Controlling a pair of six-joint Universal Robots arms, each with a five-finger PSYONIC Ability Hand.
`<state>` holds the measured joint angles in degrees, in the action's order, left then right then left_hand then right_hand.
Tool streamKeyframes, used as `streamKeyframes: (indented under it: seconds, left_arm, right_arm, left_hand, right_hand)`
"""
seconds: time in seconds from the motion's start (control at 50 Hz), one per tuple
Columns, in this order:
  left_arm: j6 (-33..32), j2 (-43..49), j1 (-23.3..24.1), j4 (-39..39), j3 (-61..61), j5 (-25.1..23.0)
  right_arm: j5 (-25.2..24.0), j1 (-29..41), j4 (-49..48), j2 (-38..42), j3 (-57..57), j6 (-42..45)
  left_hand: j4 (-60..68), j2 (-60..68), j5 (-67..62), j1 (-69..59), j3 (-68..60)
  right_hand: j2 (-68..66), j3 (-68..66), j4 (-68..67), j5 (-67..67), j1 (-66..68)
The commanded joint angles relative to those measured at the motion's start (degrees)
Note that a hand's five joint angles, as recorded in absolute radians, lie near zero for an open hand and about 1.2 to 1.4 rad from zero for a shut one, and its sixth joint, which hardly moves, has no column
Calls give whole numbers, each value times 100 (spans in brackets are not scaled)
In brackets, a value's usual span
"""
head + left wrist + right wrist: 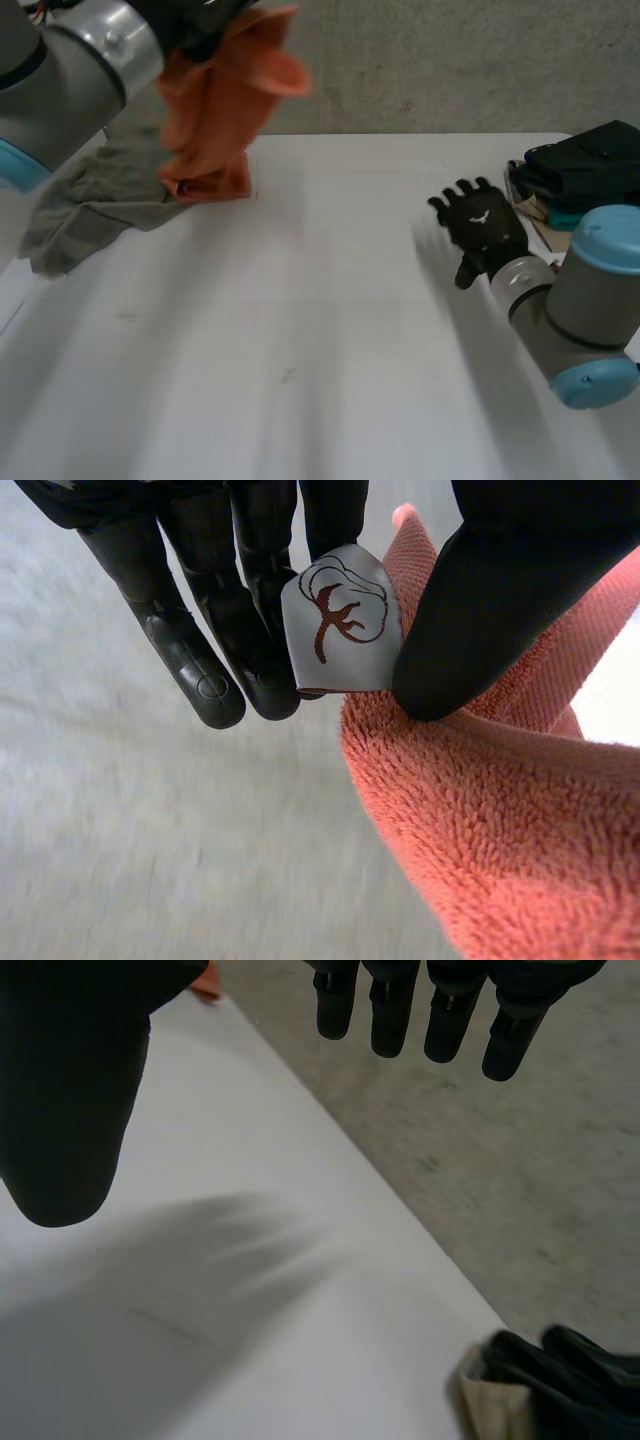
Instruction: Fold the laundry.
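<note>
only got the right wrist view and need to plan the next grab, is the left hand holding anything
Observer: Yes. The left hand pinches an orange towel between thumb and fingers, lifted off the table.
Operator: where on it
Observer: At an edge, right by its white label.
Operator: any other laundry out
Observer: A grey cloth lies crumpled on the table's far corner, beside the hanging towel.
</note>
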<state>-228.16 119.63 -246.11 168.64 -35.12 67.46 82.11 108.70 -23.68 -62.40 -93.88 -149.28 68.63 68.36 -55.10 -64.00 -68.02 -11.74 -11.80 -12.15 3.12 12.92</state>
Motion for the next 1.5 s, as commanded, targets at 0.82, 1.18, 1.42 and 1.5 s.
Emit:
streamKeyframes:
  seconds: [0.82,1.18,1.42,1.5]
  left_arm:
    - [2795,-318,-315,80,-2832,1024]
    - [2795,-134,-693,889,-2825,821]
    - [2839,1386,-193,310,-1366,101]
    - [2804,1826,176,-120,-1014,-58]
  right_arm:
    - [683,617,3442,147,1029,-2465]
    - [966,1180,2500,-1501,1758,-2580]
    - [-317,1399,3862,-2242,3103,-2333]
    - [-511,1470,3986,-2259,3341,-2334]
  left_hand:
    - [-5863,-5836,5510,5400,5802]
    - [-5863,-5836,5510,5400,5802]
    - [-5863,-5836,5510,5400,5802]
    - [-5863,-5836,5510,5400,5802]
  right_hand:
    - [91,97,132,-228,-208]
    - [-6826,-6820,-6785,6688,6708]
    - [-6826,-6820,-6785,6688,6708]
    - [-6826,-6820,-6785,6688,6708]
